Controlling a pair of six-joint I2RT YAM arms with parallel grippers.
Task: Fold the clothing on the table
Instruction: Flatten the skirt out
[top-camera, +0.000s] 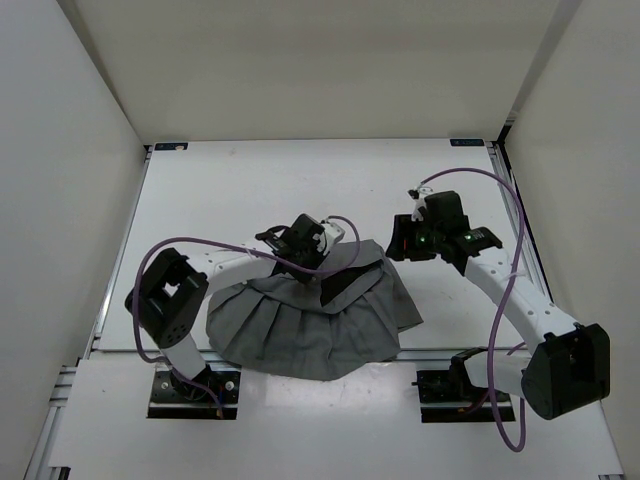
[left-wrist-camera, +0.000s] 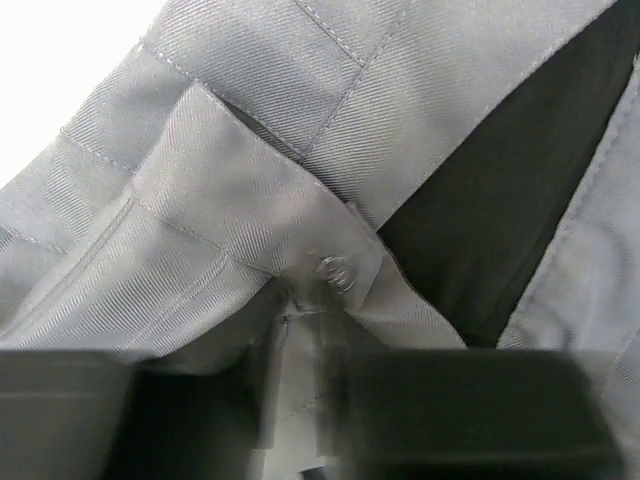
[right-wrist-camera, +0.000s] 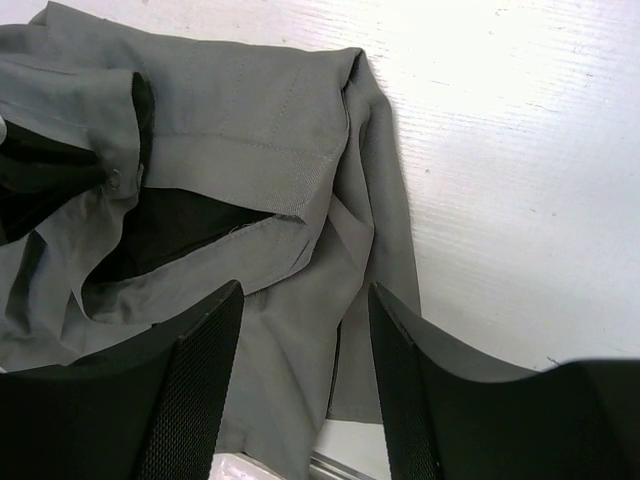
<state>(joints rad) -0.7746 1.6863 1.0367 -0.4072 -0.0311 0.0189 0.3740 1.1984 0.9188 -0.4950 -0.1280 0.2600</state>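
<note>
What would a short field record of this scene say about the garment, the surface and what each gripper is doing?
garment: grey pleated clothing, wrinkled, dark lining showing
surface: white table
left gripper: down on the clothing, a fold between its jaws; grip unclear
right gripper: open, empty, above the clothing's edge

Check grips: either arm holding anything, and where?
Left gripper straddles the clothing at its waistband fold by the button; a grip cannot be told. Right gripper open, holding nothing.

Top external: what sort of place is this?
Likely a lab robot test cell: white walls boxing in a rail-edged table, left arm and right arm bolted at its edge, one grey pleated skirt.
</note>
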